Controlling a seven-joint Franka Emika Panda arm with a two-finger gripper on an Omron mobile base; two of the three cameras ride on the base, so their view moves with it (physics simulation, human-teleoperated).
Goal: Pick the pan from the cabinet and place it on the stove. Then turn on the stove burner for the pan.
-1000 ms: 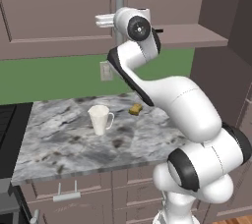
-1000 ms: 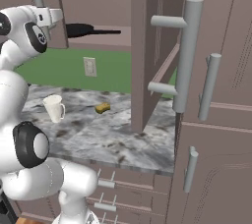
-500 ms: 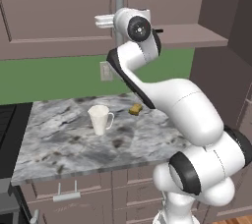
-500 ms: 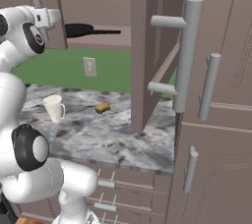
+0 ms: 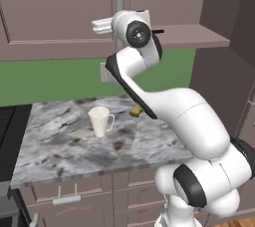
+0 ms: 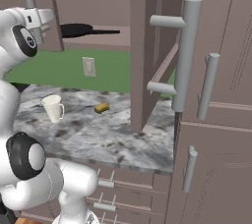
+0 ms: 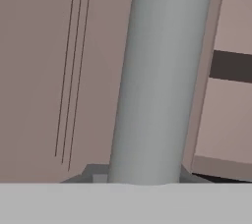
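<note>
— Item: flat round black frying pan (image 6: 74,30). Location?
— On the shelf of the mauve-brown wall cabinet (image 6: 98,39), right door open, long handle pointing right.
— Gripper (image 5: 99,24)?
— At the left door's silver bar handle (image 7: 157,75); finger spacing cannot be told.
— Below?
— White mug (image 5: 100,121), marbled grey counter (image 5: 64,146).
</note>
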